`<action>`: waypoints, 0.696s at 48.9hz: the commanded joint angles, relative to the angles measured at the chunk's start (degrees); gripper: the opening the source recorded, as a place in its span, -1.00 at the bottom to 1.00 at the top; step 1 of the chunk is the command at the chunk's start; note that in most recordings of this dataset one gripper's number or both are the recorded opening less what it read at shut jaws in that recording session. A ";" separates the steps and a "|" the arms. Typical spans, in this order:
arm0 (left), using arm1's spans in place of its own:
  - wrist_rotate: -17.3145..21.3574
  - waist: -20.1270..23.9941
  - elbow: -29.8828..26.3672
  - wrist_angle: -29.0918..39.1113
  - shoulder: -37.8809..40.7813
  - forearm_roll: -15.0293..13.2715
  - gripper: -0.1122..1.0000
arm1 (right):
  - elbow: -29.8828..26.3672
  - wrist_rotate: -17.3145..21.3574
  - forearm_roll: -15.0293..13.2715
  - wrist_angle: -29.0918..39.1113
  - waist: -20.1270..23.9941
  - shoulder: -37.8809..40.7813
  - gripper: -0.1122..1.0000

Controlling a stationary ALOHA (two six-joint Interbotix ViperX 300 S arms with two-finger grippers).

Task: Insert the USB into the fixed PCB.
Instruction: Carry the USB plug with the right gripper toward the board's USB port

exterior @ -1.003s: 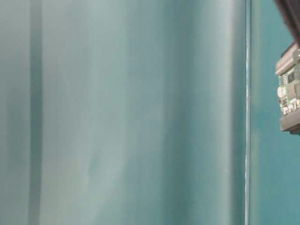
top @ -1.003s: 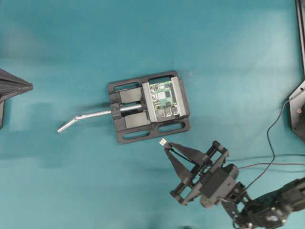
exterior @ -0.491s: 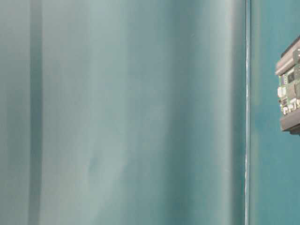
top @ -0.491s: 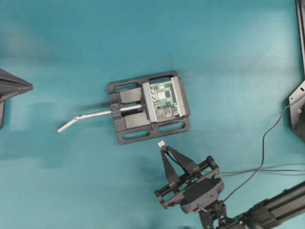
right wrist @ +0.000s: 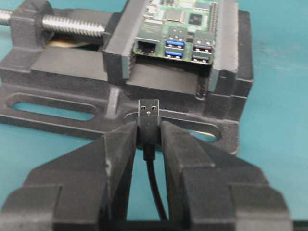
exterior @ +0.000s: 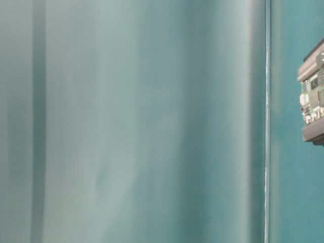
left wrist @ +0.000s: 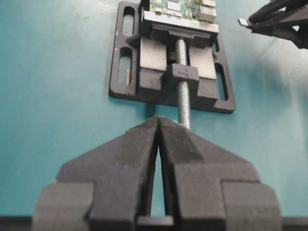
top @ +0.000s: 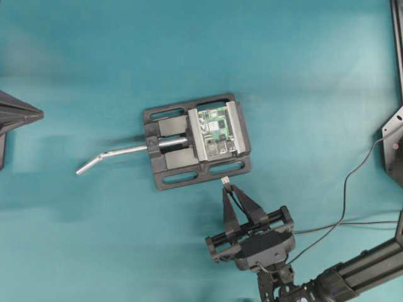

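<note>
The USB [right wrist: 148, 111] sits pinched in the right gripper [right wrist: 148, 134], silver tip aimed at the fixed PCB [right wrist: 179, 30], just short of the black vise [top: 195, 141] base. The left gripper [left wrist: 158, 139] hangs back, fingers pressed together.
</note>
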 commanded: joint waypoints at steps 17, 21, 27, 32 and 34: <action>-0.44 0.00 -0.79 -0.18 0.44 0.18 -0.69 | -1.14 3.78 0.79 -2.90 -0.35 -1.23 -0.41; -0.26 0.00 -0.79 -0.18 0.44 0.18 -0.69 | -1.23 3.87 1.49 -3.96 -0.62 -1.23 -0.41; -0.44 0.00 -0.79 -0.18 0.44 0.18 -0.69 | -1.41 3.78 2.64 -4.31 -0.70 -1.32 -0.41; -0.26 0.00 -0.79 -0.18 0.44 0.18 -0.69 | -1.49 3.78 2.90 -4.57 -0.88 -1.67 -0.41; -0.26 0.00 -0.79 -0.26 0.44 0.18 -0.69 | -1.49 3.78 2.90 -4.66 -0.97 -1.85 -0.41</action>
